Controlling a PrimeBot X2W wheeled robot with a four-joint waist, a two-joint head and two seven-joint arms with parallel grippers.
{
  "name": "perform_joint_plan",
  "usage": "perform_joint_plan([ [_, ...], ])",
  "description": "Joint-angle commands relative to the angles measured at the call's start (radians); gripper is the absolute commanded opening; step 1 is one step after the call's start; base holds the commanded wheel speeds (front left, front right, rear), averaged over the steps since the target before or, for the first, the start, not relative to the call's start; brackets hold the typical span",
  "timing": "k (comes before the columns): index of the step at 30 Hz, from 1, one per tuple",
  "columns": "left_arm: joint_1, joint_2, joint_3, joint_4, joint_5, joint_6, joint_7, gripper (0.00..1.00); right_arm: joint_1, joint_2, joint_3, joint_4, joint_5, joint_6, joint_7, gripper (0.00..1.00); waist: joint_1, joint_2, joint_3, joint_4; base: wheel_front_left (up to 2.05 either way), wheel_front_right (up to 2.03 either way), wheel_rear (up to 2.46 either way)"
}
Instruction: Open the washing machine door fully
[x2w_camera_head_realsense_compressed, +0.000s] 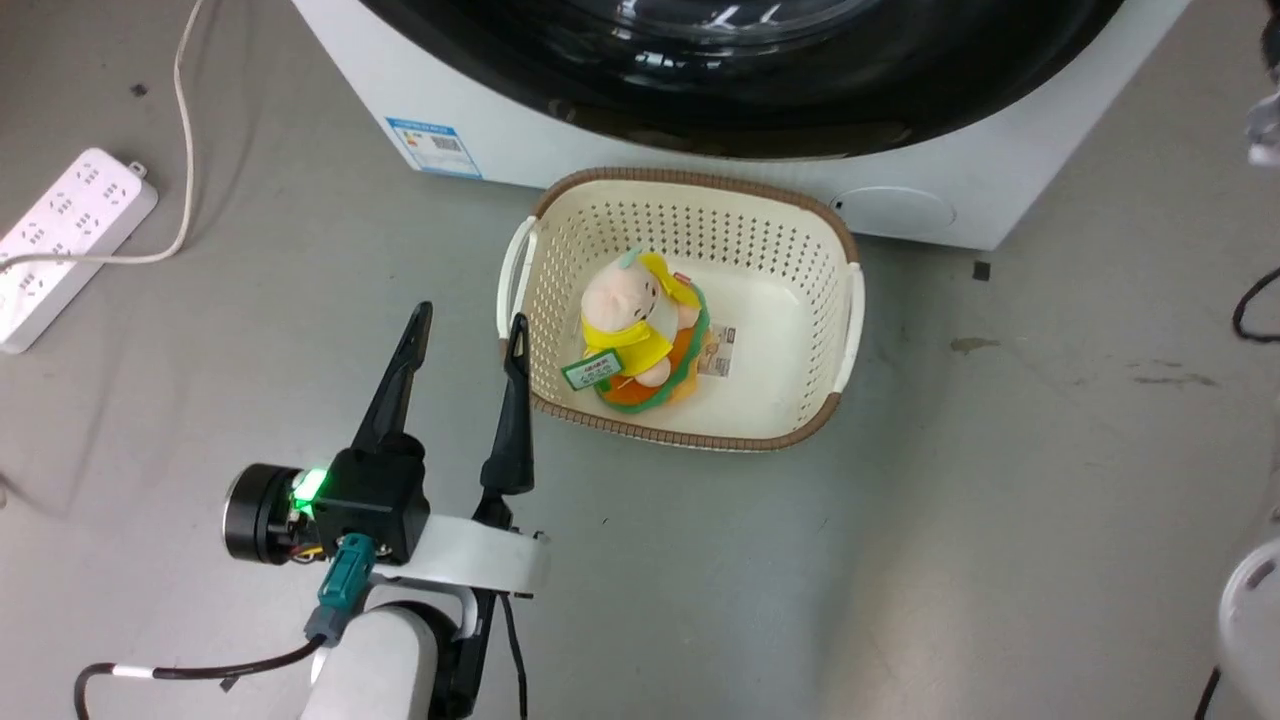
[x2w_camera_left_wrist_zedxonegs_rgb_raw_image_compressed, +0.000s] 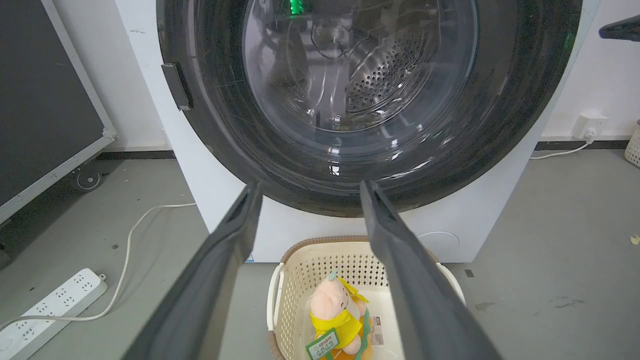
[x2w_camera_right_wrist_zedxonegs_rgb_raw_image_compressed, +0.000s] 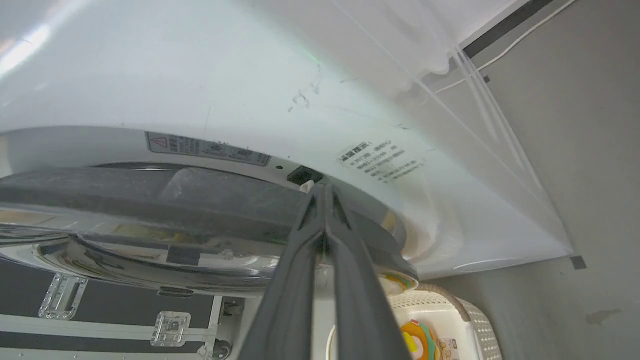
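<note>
The washing machine door (x2w_camera_left_wrist_zedxonegs_rgb_raw_image_compressed: 505, 125) is a wide glossy black disc with a bulging clear glass centre, and the steel drum shows through it. Its lower rim (x2w_camera_head_realsense_compressed: 760, 125) crosses the top of the head view. My left gripper (x2w_camera_head_realsense_compressed: 470, 325) hovers high over the floor, left of the basket, open and empty; its fingers (x2w_camera_left_wrist_zedxonegs_rgb_raw_image_compressed: 235, 235) point at the door's lower edge. My right gripper (x2w_camera_right_wrist_zedxonegs_rgb_raw_image_compressed: 325, 191) is shut, fingers pressed together with nothing visible between them. Its tips sit at the door's dark edge (x2w_camera_right_wrist_zedxonegs_rgb_raw_image_compressed: 150, 197), just below the black latch slot (x2w_camera_right_wrist_zedxonegs_rgb_raw_image_compressed: 304, 175). A dark fingertip (x2w_camera_left_wrist_zedxonegs_rgb_raw_image_compressed: 620, 27) shows beside the door's upper right.
A cream perforated basket (x2w_camera_head_realsense_compressed: 848, 262) holding a plush toy (x2w_camera_head_realsense_compressed: 635, 325) stands on the floor right in front of the machine. A white power strip (x2w_camera_head_realsense_compressed: 60, 240) and its cable lie at the left. A black flight case (x2w_camera_left_wrist_zedxonegs_rgb_raw_image_compressed: 40, 100) stands left of the machine. A small round white flap (x2w_camera_head_realsense_compressed: 890, 212) sits low on the machine.
</note>
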Motion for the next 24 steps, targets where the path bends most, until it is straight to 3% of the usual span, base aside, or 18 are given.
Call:
perform_joint_plan([
  [1, -0.020, 0.001, -0.009, -0.006, -0.004, 0.009, -0.010, 1.00, -0.057, -0.011, -0.024, 0.033, 0.017, 0.001, 0.019, 0.00, -0.0001, 0.0000, 0.013, 0.010, 0.00, 0.00, 0.00],
  [19, -0.070, 0.001, -0.056, -0.012, -0.021, 0.034, -0.048, 1.00, -0.358, -0.074, -0.205, 0.338, 0.057, 0.001, 0.227, 0.00, -0.0001, 0.0000, 0.092, 0.057, 0.00, 0.00, 0.00],
  [24, -0.081, 0.001, -0.064, -0.012, -0.023, 0.041, -0.058, 1.00, -0.379, -0.094, -0.208, 0.398, 0.031, 0.001, 0.282, 0.00, -0.0001, 0.0000, 0.104, 0.064, 0.00, 0.00, 0.00],
])
